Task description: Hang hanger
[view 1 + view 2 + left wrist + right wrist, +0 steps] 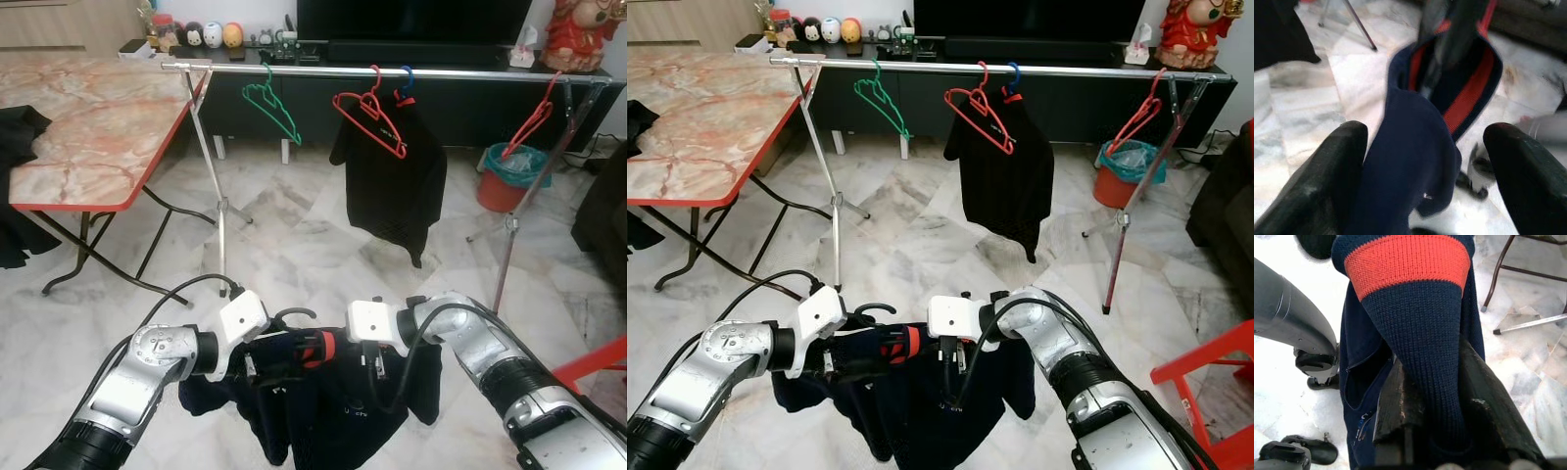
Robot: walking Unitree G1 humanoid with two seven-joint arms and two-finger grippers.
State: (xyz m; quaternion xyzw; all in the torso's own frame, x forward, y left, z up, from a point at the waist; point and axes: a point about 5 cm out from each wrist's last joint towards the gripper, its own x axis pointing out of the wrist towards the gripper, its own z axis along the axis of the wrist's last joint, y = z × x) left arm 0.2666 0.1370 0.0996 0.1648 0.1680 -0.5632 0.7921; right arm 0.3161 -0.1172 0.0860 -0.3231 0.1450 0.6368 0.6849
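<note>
Two silver arms reach forward low in the head view, holding one navy garment (323,392) with an orange-red collar band between them. One right gripper (1432,411) is clenched on the knitted collar, fabric pinched between its two black fingers. One left gripper (1425,171) has its two fingers (1327,181) spread wide, released, with navy cloth draped loosely through the gap. One dark hanger hook (294,315) curls up out of the garment just above and between the two grippers, so the hanger sits at the collar, well short of the rail. Ahead of both grippers and higher stands one metal clothes rail (392,70). On it hang four empty-looking or loaded hangers: one green hanger (274,108) on the left gripper's side, one red hanger (372,122) and one blue-hooked hanger carrying a black shirt (392,181) in front of the right gripper, and one more red hanger (529,122) farther right. Beyond that one stands one red bucket (505,181) lined with a green bag. One marble-topped table (88,127) stands far off to the left gripper's side.
</note>
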